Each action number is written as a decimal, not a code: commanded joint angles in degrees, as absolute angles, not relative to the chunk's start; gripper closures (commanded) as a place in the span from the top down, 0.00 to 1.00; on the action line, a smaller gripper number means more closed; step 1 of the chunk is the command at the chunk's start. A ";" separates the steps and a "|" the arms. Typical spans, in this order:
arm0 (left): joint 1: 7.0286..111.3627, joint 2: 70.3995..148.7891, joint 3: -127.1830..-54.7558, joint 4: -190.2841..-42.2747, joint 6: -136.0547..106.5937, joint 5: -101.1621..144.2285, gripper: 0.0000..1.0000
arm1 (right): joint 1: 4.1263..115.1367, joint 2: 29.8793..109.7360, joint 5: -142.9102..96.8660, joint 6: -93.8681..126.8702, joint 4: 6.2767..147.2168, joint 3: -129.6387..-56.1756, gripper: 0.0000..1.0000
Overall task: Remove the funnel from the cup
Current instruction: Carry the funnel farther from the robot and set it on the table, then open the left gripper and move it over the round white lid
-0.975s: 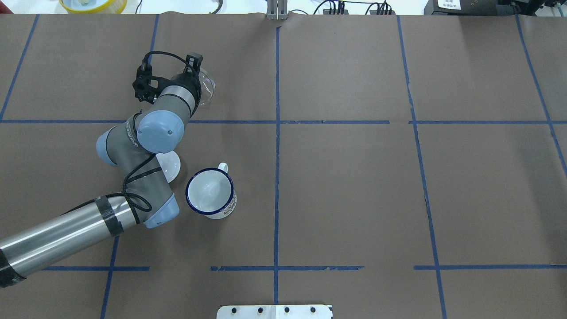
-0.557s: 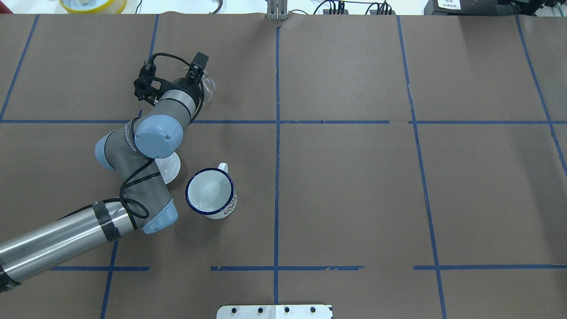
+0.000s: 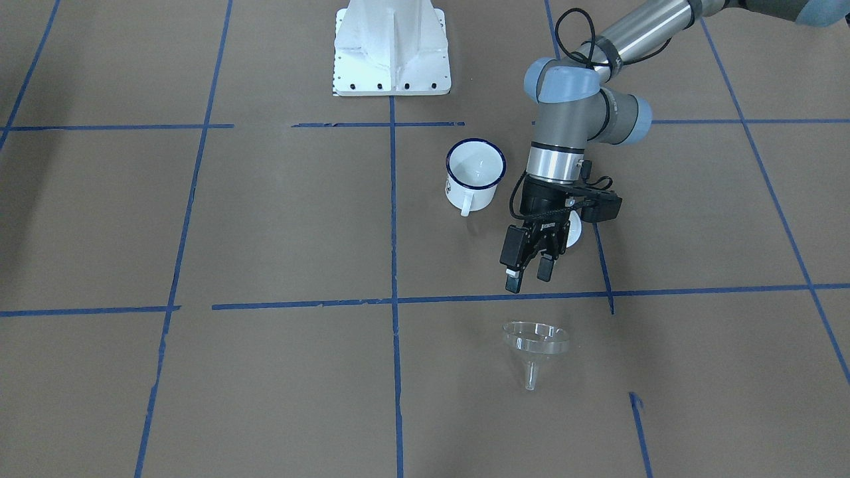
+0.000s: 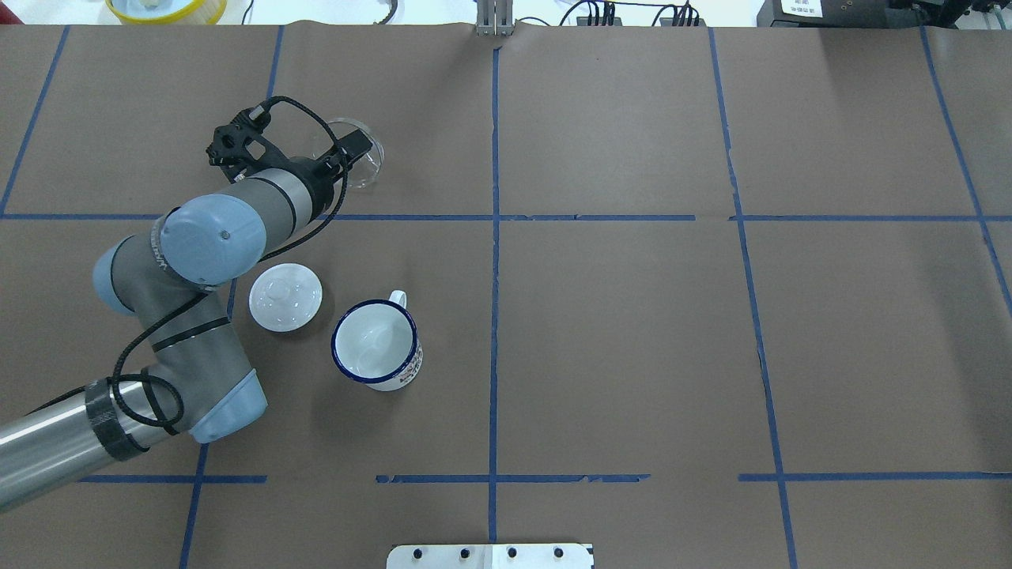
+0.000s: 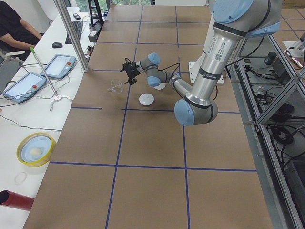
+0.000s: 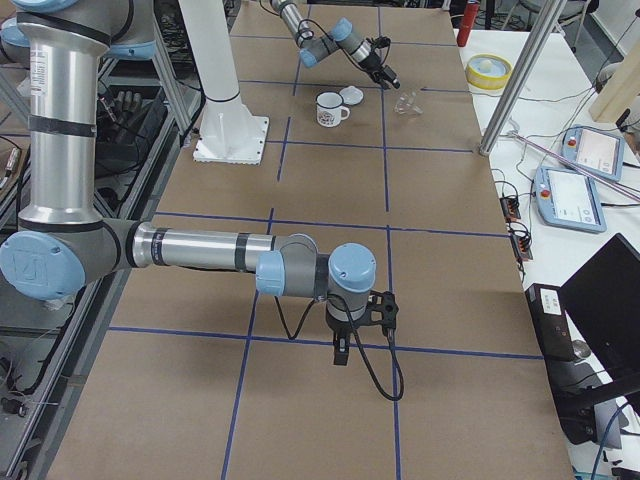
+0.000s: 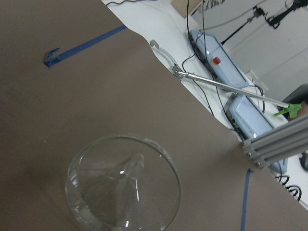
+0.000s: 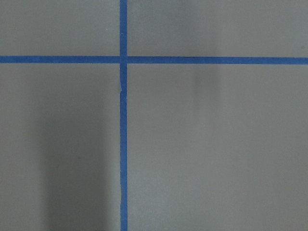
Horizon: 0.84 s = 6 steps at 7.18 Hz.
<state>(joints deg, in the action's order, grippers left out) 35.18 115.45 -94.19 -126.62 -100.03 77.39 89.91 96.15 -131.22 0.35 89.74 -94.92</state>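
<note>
The clear funnel (image 3: 534, 340) lies on its side on the brown paper, spout pointing away from the robot, well apart from the cup. It also shows in the left wrist view (image 7: 122, 185) and partly behind the gripper in the overhead view (image 4: 365, 162). The white cup (image 4: 375, 344) with a dark blue rim stands upright and empty (image 3: 475, 174). My left gripper (image 3: 528, 280) hangs above the table just short of the funnel, open and empty. My right gripper (image 6: 340, 352) shows only in the exterior right view, and it is open.
A flat white round lid (image 4: 285, 297) with a knob lies left of the cup. The robot's white base plate (image 3: 392, 46) stands on the near side of the cup. Blue tape lines cross the brown paper. A yellow bowl (image 4: 166, 8) sits beyond the far edge.
My left arm has swung back and to the left, away from the funnel, uncovering the white lid. The funnel stays lying on the paper. The cup has not moved.
</note>
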 commanded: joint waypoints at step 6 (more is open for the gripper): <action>40.43 108.37 -102.30 -107.96 -69.44 106.70 1.00 | 89.91 96.15 -131.22 0.35 89.74 -94.92 1.00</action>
